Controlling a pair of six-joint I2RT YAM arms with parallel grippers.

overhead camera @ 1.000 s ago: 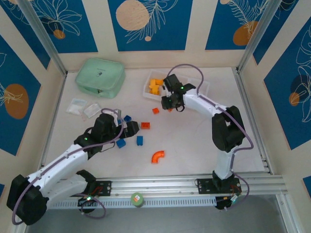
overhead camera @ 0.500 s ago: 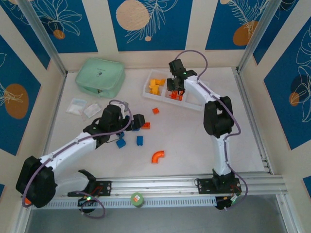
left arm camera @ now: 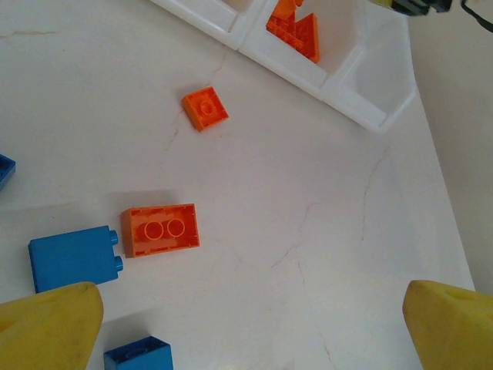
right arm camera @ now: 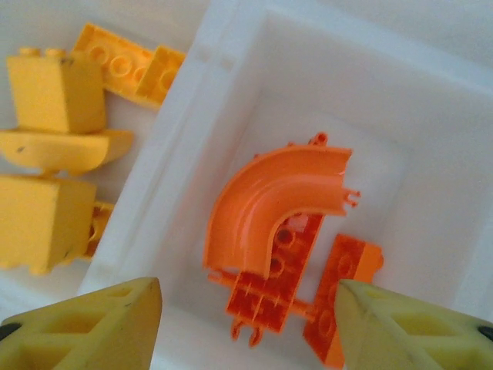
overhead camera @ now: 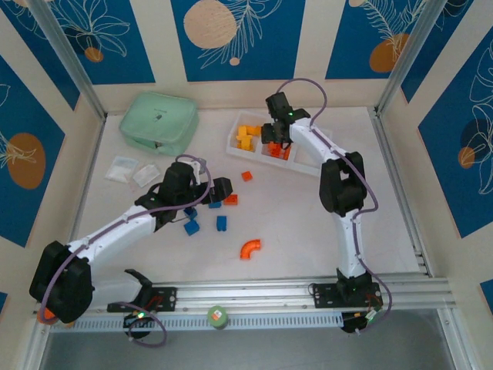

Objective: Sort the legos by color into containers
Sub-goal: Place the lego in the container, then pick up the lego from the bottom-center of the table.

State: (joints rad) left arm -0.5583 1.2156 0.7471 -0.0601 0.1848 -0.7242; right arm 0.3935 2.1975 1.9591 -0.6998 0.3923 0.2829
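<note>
Top view: right hand (overhead camera: 276,140) hangs over the tray (overhead camera: 231,146); left hand (overhead camera: 219,190) sits well above the worktop (overhead camera: 308,223).

Left wrist: hand spread wide, empty. An orange brick (left arm camera: 159,229) and a blue brick (left arm camera: 73,257) lie on the worktop.

Right wrist: hand released. An orange arch (right arm camera: 273,204) rests in the middle compartment (right arm camera: 400,116), with yellow bricks (right arm camera: 46,146) in the next one.

Evenly lit white worktop (overhead camera: 300,223). Walls (overhead camera: 310,46) of cream stripes and blue panels (overhead camera: 262,46) with leaves and orange discs. Metal posts (overhead camera: 69,58) at far corners; aluminium rail (overhead camera: 254,293) along near edge.
</note>
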